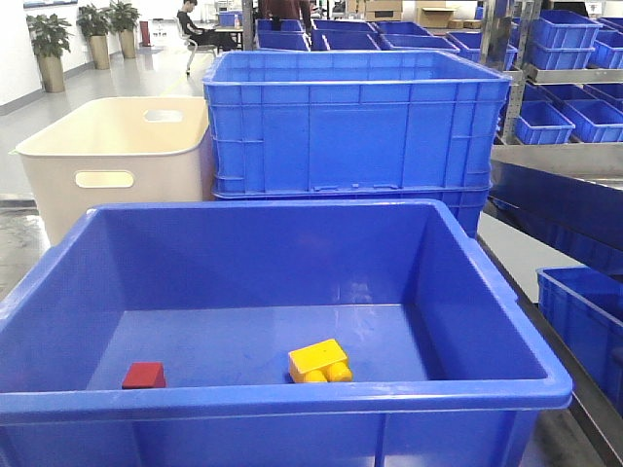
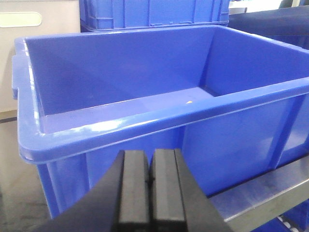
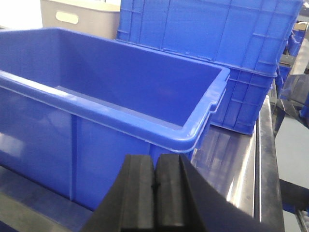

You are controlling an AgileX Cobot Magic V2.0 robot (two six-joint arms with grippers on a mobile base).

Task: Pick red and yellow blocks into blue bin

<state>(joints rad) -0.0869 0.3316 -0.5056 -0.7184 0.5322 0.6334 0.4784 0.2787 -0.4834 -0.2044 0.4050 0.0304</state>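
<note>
The blue bin [image 1: 292, 282] stands in the foreground of the front view on a metal counter [image 3: 231, 164], its rolled rim intact and its walls sloping inward. Both task blocks lie on the bin floor near the front wall: the red block [image 1: 144, 375] at the left, the yellow studded block [image 1: 319, 362] toward the centre, the two apart and not touching. Neither block is visible in the wrist views, where the near wall of the bin hides the floor. The left gripper [image 2: 150, 193] hangs outside the bin, below its rim on the near side, jaws pressed together with nothing between them. The right gripper [image 3: 155, 193] likewise sits outside the bin near a corner, jaws clenched and empty. Behind the bin stands a taller ribbed blue crate [image 1: 355, 122], stacked on another of the same kind, and to its left a cream tub [image 1: 117, 156] with handle cut-outs. Further blue crates fill the shelving [image 1: 560, 78] at the right. A seated person [image 1: 192, 27] and potted plants [image 1: 51, 44] occupy the far background.
</note>
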